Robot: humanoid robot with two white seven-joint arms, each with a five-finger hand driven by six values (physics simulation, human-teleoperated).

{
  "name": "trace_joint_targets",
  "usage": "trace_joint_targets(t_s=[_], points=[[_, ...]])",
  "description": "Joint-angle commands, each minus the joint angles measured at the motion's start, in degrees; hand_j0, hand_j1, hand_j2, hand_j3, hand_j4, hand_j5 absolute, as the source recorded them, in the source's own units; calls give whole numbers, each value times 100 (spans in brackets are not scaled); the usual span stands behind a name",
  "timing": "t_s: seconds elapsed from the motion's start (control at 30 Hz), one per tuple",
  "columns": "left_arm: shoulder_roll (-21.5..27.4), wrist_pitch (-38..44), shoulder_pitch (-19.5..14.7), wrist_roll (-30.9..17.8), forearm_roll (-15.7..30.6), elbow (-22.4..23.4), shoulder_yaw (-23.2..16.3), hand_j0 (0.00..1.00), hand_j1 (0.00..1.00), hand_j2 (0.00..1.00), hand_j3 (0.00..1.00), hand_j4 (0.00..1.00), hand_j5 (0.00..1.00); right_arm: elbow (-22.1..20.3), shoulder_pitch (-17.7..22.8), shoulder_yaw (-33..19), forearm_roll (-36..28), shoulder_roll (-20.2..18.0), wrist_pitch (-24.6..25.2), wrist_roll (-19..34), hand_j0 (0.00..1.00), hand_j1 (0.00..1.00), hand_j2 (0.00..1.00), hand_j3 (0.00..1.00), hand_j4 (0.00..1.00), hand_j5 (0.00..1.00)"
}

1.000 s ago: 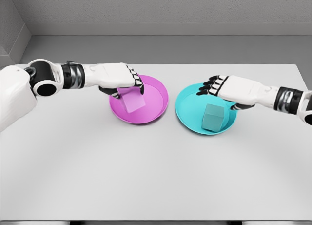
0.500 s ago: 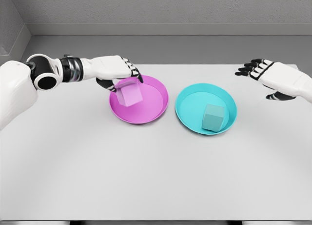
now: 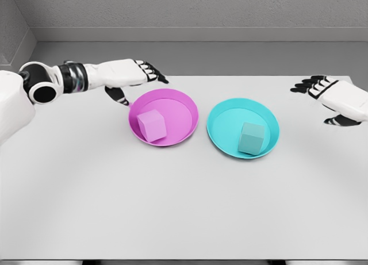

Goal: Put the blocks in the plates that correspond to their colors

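Observation:
A pink block (image 3: 152,125) rests inside the magenta plate (image 3: 182,106) left of centre. A teal block (image 3: 252,138) lies in the cyan plate (image 3: 225,116) to its right. My left hand (image 3: 133,77) hovers above the magenta plate's far left rim, fingers spread and holding nothing. Out by the table's right edge, my right hand (image 3: 325,95) is open too, well clear of the cyan plate.
Both plates stand side by side on a light grey table (image 3: 184,207). A grey wall runs behind the table's far edge.
The left hand let go of the pink block, which now lies in the magenta plate, and drew back up and left. The right hand pulled away from the cyan plate to the right.

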Motion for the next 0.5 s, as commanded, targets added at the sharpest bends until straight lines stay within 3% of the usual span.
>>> trace_joint_targets(t_s=[0.0,0.13,0.33,0.47], points=[[320,9,9,4,324,-10,56,100,100,100,100,100,100,-10,0,-235,-38,37,0,117,100,100,100,100,100,100],[856,9,70,4,720,-10,117,100,100,100,100,100,100,-10,9,-226,-38,46,0,126,100,100,100,100,100,100],[1902,9,360,4,746,43,249,100,100,100,100,100,100,16,44,-226,-29,72,0,126,100,100,100,100,100,100],[2131,9,598,-5,746,34,487,100,100,100,100,100,100,34,44,-226,-20,90,0,126,100,100,100,100,100,100]])
